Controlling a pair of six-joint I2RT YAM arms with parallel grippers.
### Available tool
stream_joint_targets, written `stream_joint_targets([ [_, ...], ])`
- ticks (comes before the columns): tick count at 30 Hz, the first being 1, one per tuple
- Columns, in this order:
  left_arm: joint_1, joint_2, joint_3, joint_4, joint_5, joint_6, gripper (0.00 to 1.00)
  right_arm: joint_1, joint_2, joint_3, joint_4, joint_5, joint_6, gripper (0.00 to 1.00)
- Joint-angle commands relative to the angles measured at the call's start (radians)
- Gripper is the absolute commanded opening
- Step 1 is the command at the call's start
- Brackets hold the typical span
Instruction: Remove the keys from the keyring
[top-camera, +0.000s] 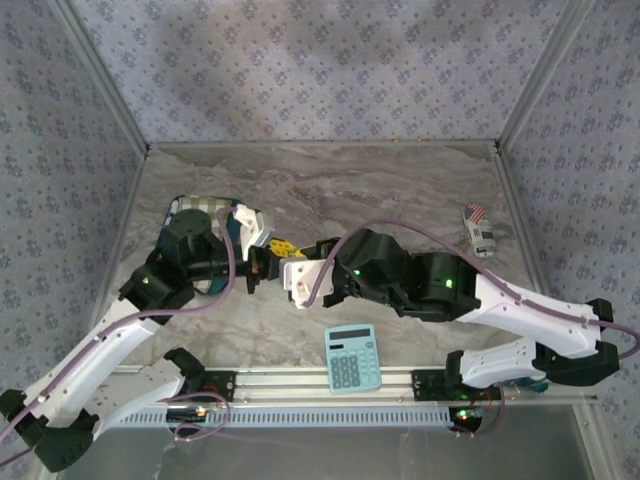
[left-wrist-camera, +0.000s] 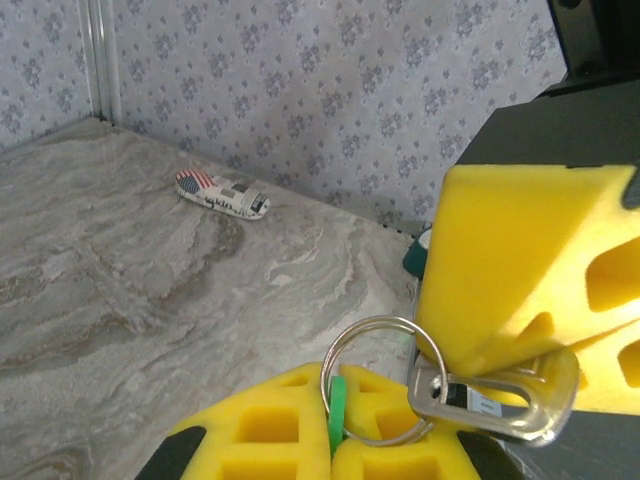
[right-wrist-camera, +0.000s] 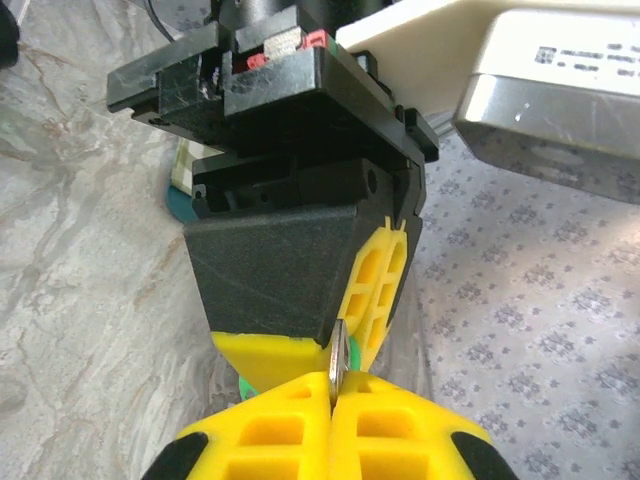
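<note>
The left fingers (left-wrist-camera: 270, 430) are closed on the green keys (left-wrist-camera: 337, 418), which are mostly buried between them at the lower edge of the keyring (left-wrist-camera: 372, 321). Right of the keyring, the right fingers (left-wrist-camera: 520, 260) clamp a silver tag (left-wrist-camera: 500, 400), its inner end hidden.

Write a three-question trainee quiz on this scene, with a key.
1. True or false: the calculator lies face up, touched by neither hand.
2. What does the left hand pinch? A) the green piece on the keyring; B) the calculator; C) nothing.
3. Fill in: the right hand is ___ on the flat silver piece that hangs from the keyring.
Key: 1 true; 2 A; 3 shut.
</note>
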Motion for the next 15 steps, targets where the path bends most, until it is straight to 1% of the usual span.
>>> stream_joint_targets([
  [1,0.023,0.015,0.068,0.241,-0.179,-0.007,0.0,0.093,0.108,-0.048,-0.101,-0.495,0.015,0.0],
  [9,0.024,0.006,0.05,0.274,-0.179,-0.015,0.0,0.072,0.164,-0.066,0.003,-0.583,0.043,0.0],
  [12,0.023,0.003,0.046,0.284,-0.178,-0.021,0.0,0.049,0.176,-0.092,0.088,-0.581,0.069,0.0],
  [15,0.024,0.003,0.039,0.296,-0.174,-0.032,0.0,0.024,0.185,-0.128,0.192,-0.552,0.083,0.0],
])
